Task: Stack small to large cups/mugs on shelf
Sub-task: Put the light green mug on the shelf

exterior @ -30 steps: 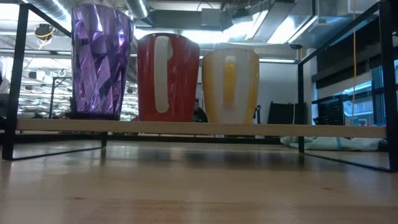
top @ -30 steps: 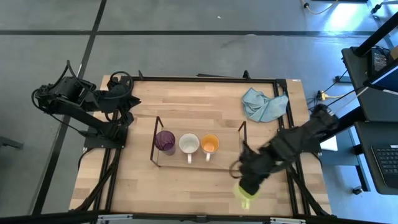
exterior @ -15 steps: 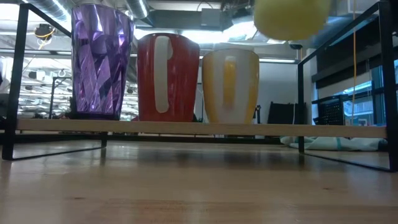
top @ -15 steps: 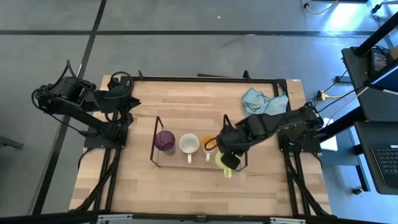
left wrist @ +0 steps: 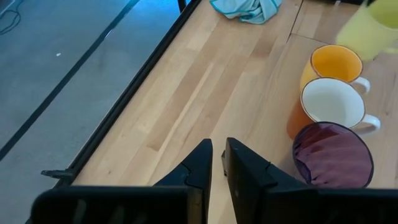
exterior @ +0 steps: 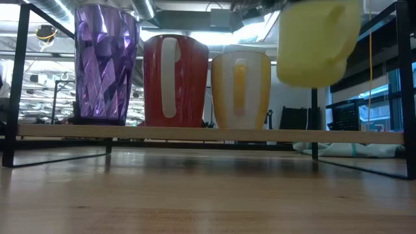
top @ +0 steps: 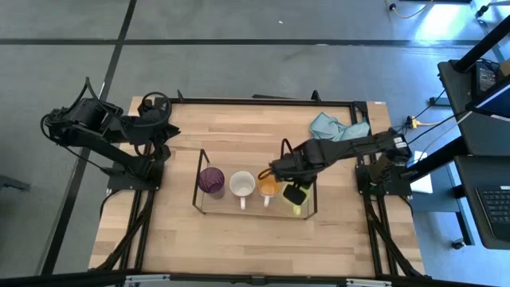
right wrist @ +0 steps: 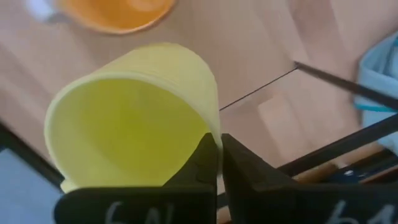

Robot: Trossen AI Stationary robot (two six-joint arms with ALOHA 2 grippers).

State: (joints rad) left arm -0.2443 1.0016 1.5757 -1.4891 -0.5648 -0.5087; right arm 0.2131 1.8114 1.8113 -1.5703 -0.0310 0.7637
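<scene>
The yellow-green mug [top: 300,201] [exterior: 318,43] hangs in my right gripper [top: 292,191] [right wrist: 217,163] over the right end of the black wire shelf [top: 239,209] [exterior: 208,133]. It is clear of the board, with its handle toward the near side. On the shelf stand, from left to right, the purple cup [top: 211,182] [exterior: 106,65], the brown-orange mug with white inside [top: 242,185] [exterior: 175,81] and the orange mug [top: 269,185] [exterior: 240,91], each on its base. My left gripper [left wrist: 216,165] waits slightly open at the table's far left corner. My right gripper pinches the yellow-green mug's wall at the rim [right wrist: 214,127], one finger inside the mug and one outside. The fingers come nearly straight down from above. The mug is lifted clear of the shelf board and sits roughly upright below the fingers.
A light blue cloth [top: 338,132] [left wrist: 245,9] lies crumpled near the table's far right corner. The shelf's thin wire end frame [right wrist: 261,90] [exterior: 314,104] stands close beside the held mug. The larger black frame [top: 263,101] edges the wooden table.
My right gripper has carried the yellow-green mug from the table's near right part toward the far edge and left, to above the shelf's right end. Over the last half second the mug has come down nearer the board and turned from tipped to roughly upright.
</scene>
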